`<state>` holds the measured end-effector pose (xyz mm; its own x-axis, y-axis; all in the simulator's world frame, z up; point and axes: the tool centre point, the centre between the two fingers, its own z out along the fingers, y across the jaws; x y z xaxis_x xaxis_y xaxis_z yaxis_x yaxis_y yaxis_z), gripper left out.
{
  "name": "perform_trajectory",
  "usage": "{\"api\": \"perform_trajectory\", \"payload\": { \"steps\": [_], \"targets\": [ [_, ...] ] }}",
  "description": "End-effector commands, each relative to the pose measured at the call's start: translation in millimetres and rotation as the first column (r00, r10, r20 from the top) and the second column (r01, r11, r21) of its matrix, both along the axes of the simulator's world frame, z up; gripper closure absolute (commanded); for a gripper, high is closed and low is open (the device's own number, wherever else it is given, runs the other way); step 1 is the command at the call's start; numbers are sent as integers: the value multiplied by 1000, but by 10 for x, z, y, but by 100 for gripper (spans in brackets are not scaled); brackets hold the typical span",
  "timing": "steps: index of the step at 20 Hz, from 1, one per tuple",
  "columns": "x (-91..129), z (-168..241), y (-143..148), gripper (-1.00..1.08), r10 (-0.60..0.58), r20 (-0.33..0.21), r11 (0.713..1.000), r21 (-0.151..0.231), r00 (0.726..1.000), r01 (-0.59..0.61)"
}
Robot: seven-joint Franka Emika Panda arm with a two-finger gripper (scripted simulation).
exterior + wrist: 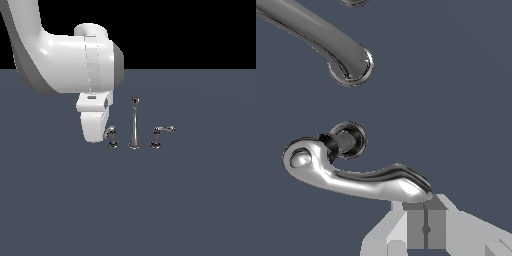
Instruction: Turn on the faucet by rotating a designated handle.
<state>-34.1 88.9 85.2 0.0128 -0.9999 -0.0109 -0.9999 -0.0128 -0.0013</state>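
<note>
The faucet is a chrome three-piece set. Its tall spout point(134, 126) stands in the middle, and part of it shows in the wrist view point(331, 45). The handle point(111, 135) is the lever on the exterior view's left, on a short post with a dark round base. In the wrist view its curved arm point(356, 177) fills the middle. My gripper point(425, 209) is shut and empty, its fingertips right at the tip of the lever arm. In the exterior view my hand point(95, 125) sits just left of the handle and hides the fingers.
The twin lever point(159, 134) stands on the exterior view's right of the spout, its arm reaching rightward. All pieces stand on a flat dark blue-grey floor point(190, 200). My large white arm point(65, 60) fills the upper left of the exterior view.
</note>
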Motion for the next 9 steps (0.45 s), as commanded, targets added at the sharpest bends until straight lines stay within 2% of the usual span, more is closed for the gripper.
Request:
{"api": "perform_trajectory", "payload": {
  "steps": [1,8,9],
  "targets": [
    [39,0,-205,108,-18,0,1000,-4,1000,18],
    [144,2,-710,108,-44,-1,999,-11,999,44],
    [144,2,-710,108,-44,-1,999,-11,999,44]
  ]
}}
